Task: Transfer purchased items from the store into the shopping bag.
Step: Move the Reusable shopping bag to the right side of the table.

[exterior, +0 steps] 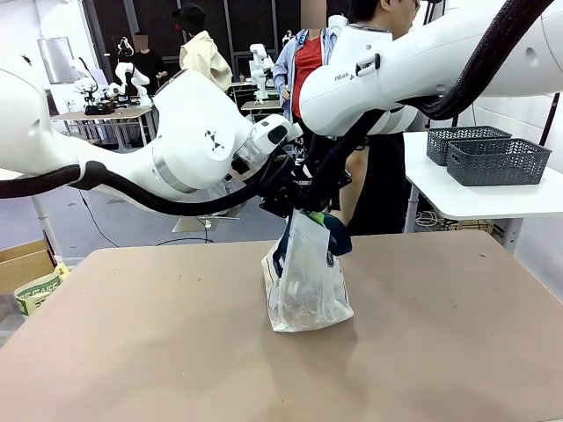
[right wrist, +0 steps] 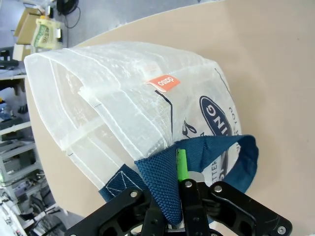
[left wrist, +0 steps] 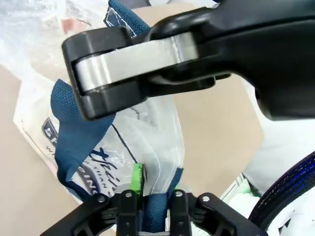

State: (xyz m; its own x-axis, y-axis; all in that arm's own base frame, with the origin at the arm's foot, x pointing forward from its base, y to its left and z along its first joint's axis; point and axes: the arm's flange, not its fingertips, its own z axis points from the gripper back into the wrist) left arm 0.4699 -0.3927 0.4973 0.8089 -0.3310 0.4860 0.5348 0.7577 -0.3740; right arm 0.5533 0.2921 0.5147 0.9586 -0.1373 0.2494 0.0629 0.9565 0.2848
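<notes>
The shopping bag (exterior: 305, 281), translucent plastic with navy strap handles, stands upright in the middle of the brown table (exterior: 158, 352). Both arms meet just above it. My left gripper (exterior: 283, 200) comes in from the left. In the left wrist view my left gripper (left wrist: 153, 186) has its fingers drawn close on a navy handle strap (left wrist: 78, 132). My right gripper (exterior: 311, 207) reaches down from the right, and in the right wrist view my right gripper (right wrist: 173, 173) is shut on the other navy handle (right wrist: 160, 182). The purchased items (exterior: 303, 299) show only dimly through the plastic.
A person (exterior: 387, 167) stands at the far side behind the bag. Two dark grey lattice baskets (exterior: 497, 160) sit on a white side table (exterior: 457, 198) at the right. A cardboard box (exterior: 25, 262) stands on the floor at the left.
</notes>
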